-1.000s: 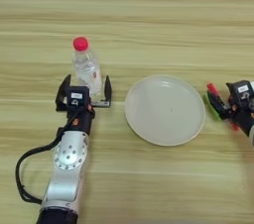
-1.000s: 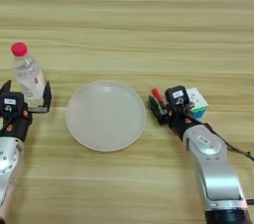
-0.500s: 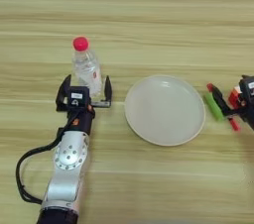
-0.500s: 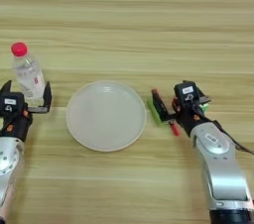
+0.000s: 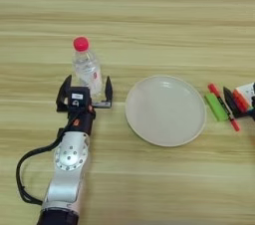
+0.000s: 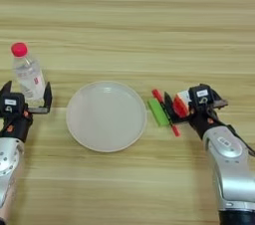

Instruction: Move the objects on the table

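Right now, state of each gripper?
Left gripper: open, fingers either side of the bottle, not closed on it.
Right gripper: at the puzzle cube beside the red marker; cannot tell.

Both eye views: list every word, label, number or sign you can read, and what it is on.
None can be read.
White sticker on the left gripper: too blurred.
White sticker on the right gripper: too blurred.
Red print on the bottle's label: too blurred.
Plate, marker and cube: no print visible.
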`<state>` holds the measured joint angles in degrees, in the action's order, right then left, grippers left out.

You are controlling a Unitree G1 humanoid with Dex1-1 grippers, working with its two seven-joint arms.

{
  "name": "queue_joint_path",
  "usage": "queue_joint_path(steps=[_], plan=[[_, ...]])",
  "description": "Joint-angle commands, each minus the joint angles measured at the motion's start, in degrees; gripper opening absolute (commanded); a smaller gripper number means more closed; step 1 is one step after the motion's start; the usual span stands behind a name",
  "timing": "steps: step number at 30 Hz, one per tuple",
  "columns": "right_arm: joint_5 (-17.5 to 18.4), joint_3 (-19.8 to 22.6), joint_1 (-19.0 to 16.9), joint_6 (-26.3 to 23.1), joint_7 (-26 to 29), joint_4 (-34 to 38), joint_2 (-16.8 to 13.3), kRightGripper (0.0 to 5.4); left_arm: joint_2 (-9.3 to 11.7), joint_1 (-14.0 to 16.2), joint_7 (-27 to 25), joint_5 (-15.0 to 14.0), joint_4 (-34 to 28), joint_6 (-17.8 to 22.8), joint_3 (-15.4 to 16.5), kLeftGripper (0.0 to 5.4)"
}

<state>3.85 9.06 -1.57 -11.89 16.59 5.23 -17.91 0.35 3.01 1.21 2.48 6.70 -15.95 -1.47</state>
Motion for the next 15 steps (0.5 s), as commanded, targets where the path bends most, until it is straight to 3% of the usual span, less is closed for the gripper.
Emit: queue_joint_path(steps=[1,15], plan=[[0.4,0.8,0.5,0.6,0.0,-1.2,-0.9,5.36,-0.2,-0.4,0.3,0.7,0.0,0.8,-0.3,5.40],[0.4,2.3,1.7,2.4,-0.3,-5.2,-1.5,5.36,0.0,-0.5,0.3,0.7,0.1,0.8,-0.2,5.40]])
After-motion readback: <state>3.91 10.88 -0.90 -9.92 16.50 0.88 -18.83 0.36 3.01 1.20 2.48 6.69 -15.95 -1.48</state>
